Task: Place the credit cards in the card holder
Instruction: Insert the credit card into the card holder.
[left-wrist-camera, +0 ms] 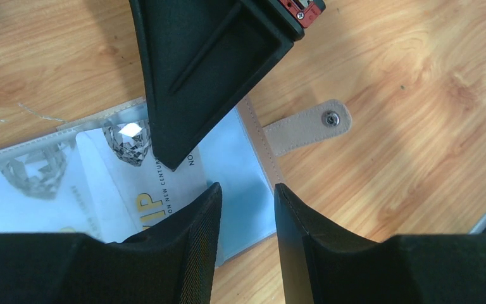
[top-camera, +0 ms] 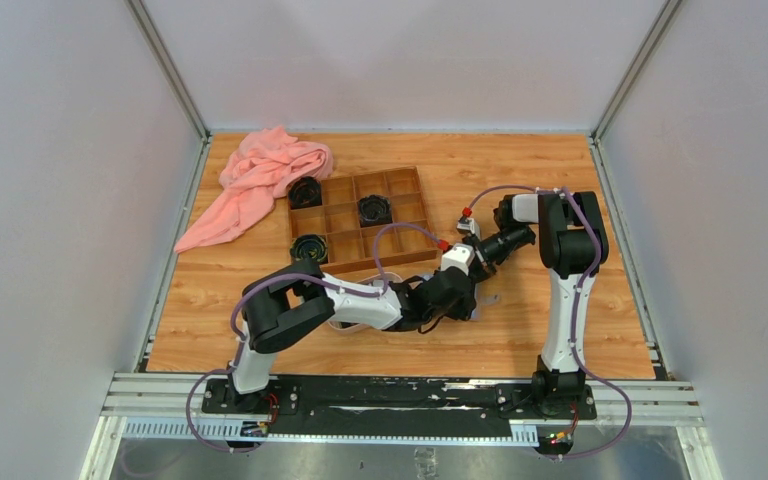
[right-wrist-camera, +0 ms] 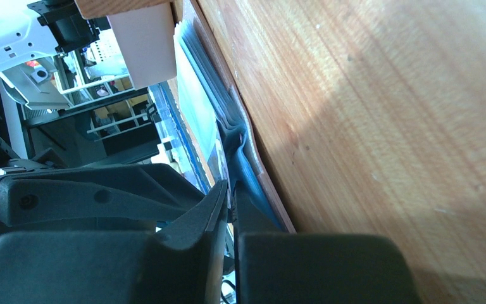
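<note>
The wooden counter (top-camera: 520,170) carries the card holder (left-wrist-camera: 228,142), lying open. Over it our left claw (left-wrist-camera: 247,190) hovers half open and empty. A white card (left-wrist-camera: 136,190) lies at its clear pocket. Our right claw (right-wrist-camera: 231,193), nearly closed, seems to pinch a pocket leaf. We judge that insertion is under way; next, the card needs sliding fully home.

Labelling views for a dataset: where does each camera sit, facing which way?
Top external: above, behind the bases, looking down at the table; left arm and right arm show.
Left wrist: looks down on the open card holder; left gripper open at bottom.
Right wrist: low, looks along the table; right gripper pinches the holder's sleeves.
Shared: both wrist views show the card holder.
</note>
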You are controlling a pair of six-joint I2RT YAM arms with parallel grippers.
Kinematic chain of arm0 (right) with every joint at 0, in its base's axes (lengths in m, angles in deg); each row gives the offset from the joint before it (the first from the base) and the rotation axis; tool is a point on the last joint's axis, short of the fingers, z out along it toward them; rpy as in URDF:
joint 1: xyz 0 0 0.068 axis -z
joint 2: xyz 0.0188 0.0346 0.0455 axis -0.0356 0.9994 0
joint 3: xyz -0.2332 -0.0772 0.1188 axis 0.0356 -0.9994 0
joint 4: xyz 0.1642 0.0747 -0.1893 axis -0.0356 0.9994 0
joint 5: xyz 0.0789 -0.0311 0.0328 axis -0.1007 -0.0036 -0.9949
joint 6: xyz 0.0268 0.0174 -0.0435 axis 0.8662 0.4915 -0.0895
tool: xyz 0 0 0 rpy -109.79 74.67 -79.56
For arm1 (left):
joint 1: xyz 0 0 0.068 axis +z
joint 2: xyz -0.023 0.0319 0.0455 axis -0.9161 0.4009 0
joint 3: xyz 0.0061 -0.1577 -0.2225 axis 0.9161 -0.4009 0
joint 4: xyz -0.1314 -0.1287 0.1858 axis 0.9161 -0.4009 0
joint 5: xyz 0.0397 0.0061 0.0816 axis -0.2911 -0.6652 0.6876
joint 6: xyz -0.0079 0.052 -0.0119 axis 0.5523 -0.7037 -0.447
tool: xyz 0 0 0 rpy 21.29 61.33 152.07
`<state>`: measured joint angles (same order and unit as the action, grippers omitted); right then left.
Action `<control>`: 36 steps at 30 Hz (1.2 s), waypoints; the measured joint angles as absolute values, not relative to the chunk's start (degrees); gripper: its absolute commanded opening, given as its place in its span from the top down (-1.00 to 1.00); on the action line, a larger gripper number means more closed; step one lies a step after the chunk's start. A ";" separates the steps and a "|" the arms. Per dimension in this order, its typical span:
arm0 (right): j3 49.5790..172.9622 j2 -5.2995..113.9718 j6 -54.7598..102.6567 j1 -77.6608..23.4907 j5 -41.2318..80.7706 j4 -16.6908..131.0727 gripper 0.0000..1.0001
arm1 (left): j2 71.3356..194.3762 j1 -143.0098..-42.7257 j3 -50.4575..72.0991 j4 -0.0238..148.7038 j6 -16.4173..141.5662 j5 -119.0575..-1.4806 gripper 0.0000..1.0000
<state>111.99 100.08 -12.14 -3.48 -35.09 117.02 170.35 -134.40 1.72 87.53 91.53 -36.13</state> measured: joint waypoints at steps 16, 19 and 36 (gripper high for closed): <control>112.15 97.35 -11.36 -3.48 -33.12 115.34 0.29 | 172.69 -135.21 4.34 85.67 91.64 -30.66 0.14; 112.23 96.39 -11.31 -3.46 -31.99 114.70 0.28 | 172.69 -135.21 4.43 85.43 91.62 -30.29 0.14; 108.93 76.67 -12.36 0.19 -21.82 108.19 0.23 | 171.25 -135.18 5.37 82.45 88.18 -33.72 0.14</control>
